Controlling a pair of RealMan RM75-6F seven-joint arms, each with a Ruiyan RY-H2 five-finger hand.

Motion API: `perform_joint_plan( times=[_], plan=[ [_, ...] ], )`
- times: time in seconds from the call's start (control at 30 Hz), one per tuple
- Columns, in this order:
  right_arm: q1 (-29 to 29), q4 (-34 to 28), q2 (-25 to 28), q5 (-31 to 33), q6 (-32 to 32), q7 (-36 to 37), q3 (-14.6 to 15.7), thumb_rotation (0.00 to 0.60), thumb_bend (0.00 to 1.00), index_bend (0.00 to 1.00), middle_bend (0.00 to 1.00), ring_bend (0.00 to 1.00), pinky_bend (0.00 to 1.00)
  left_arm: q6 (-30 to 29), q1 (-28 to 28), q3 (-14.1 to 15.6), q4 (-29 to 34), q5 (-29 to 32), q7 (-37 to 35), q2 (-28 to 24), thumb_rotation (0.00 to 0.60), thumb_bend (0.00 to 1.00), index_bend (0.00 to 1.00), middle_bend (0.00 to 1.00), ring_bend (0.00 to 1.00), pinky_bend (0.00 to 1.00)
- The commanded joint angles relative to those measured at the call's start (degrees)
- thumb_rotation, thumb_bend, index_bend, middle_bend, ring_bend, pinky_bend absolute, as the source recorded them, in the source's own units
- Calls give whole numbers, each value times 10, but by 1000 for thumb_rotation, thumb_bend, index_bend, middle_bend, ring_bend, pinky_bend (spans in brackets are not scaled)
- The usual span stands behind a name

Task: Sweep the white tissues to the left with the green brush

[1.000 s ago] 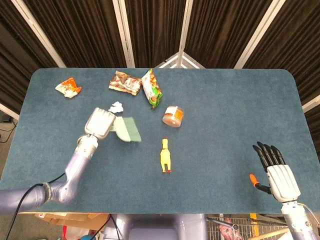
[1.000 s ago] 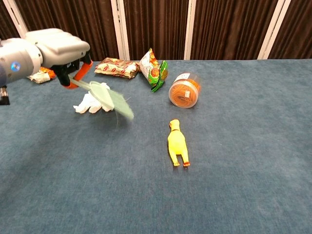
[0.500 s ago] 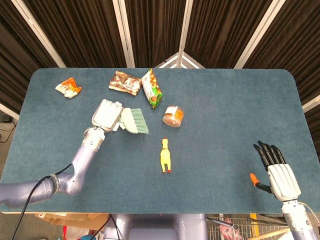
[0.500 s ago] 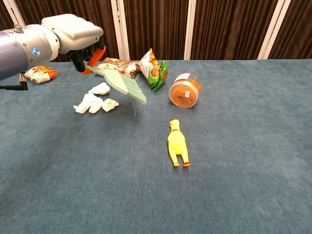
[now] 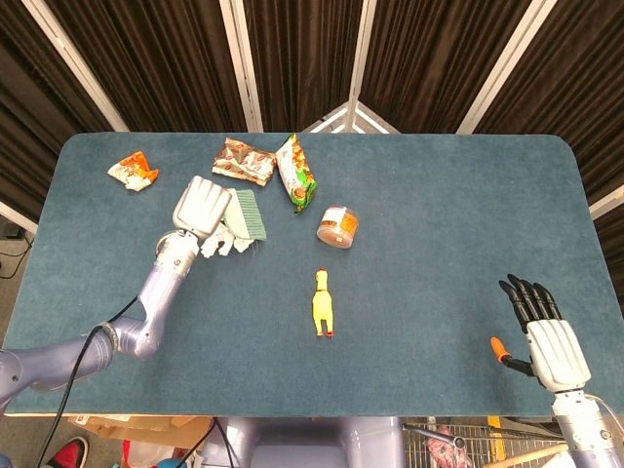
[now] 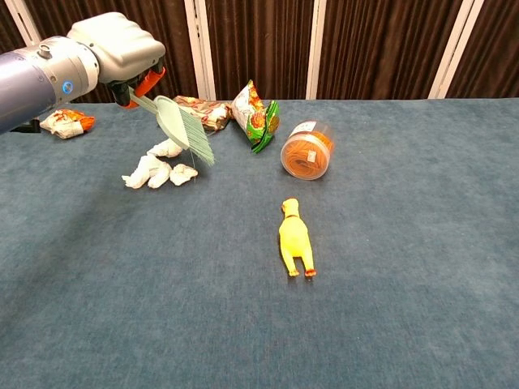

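Head view looks down at a slant on my blue bench (image 5: 439, 195). My left hand (image 5: 202, 207) grips the green brush (image 5: 246, 215) by its handle; the handle itself is hidden under my palm. The bristles sit just right of the white tissues (image 5: 218, 243), which are partly covered by my hand from above.

From the chest view the tissues (image 6: 159, 168) show better: a small cluster of crumpled white lumps on the bench, with the brush (image 6: 183, 130) tilted above their right edge. Whether the bristle tips touch the carpeted surface I cannot tell. My left forearm (image 6: 116, 50) is cut off at the frame's left.

My right hand (image 5: 542, 334) hangs at the bench's near right corner, fingers spread, holding nothing.

A clear jar (image 6: 306, 149) lies on its side; its contents look orange but are hard to make out. A yellow rubber chicken (image 6: 295, 238) lies near it. Snack packets (image 6: 233, 113) rest behind the tissues.
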State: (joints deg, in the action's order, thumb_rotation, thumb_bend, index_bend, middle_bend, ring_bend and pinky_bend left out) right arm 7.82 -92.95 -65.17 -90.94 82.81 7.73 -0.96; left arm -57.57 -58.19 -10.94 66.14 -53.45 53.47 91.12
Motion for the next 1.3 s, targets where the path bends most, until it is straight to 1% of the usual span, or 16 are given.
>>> perform_joint_plan(
  times=[0.03,0.13,0.23,0.4,0.53,0.63,0.7,0.77,0.83,1.0,1.03,1.1,1.23,1.3],
  plan=[
    [1,-2,1,1,-2,1,0,600,344,0,0,0,0,8,-10,-15,-53,17,-5,27,600,928,674,932,1000,962],
    [2,-4,1,3,-6,2,0,600,344,0,0,0,0,16,-16,-27,-96,29,-18,49,600,929,674,932,1000,967],
    [3,-5,2,4,-8,3,-1,600,344,0,0,0,0,22,-19,-33,-121,31,-32,64,600,929,674,933,1000,967],
    [3,-5,2,5,-9,4,-1,600,344,0,0,0,0,35,-23,-31,-166,36,-31,94,600,929,673,933,1000,967],
    [2,-6,3,1,-7,4,0,600,343,0,0,0,0,41,-13,-25,-172,41,-32,106,600,929,674,933,1000,967],
    [0,-7,3,-1,-3,4,1,600,343,0,0,0,0,39,0,-19,-157,45,-28,103,600,929,674,932,1000,967],
    [-1,-7,4,-2,-1,5,1,600,343,0,0,0,0,34,12,-15,-127,51,-21,91,600,929,674,933,1000,967],
    [-2,-7,4,-4,1,5,2,600,344,0,0,0,0,20,27,-10,-82,52,-13,68,600,928,675,933,1000,967],
    [-2,-7,4,-5,3,6,2,600,344,0,0,0,0,4,45,0,-23,49,-7,34,600,929,676,934,1000,967],
    [-3,-7,4,-9,8,7,2,600,343,0,0,0,0,-34,95,35,161,63,27,-82,600,930,677,935,1000,967],
    [-4,-7,4,-10,9,6,2,600,343,0,0,0,0,-39,103,41,189,66,31,-101,600,930,677,936,1000,967],
    [-4,-6,2,-12,10,5,2,600,343,0,0,0,0,-51,120,56,268,75,41,-157,600,930,678,937,1000,967],
    [-4,-5,1,-11,11,2,0,600,343,0,0,0,0,-69,140,84,379,71,55,-244,600,930,679,937,1000,967],
    [-4,-6,0,-10,11,2,0,600,343,0,0,0,0,-79,146,93,418,62,61,-282,600,931,679,937,1000,967]
  ],
)
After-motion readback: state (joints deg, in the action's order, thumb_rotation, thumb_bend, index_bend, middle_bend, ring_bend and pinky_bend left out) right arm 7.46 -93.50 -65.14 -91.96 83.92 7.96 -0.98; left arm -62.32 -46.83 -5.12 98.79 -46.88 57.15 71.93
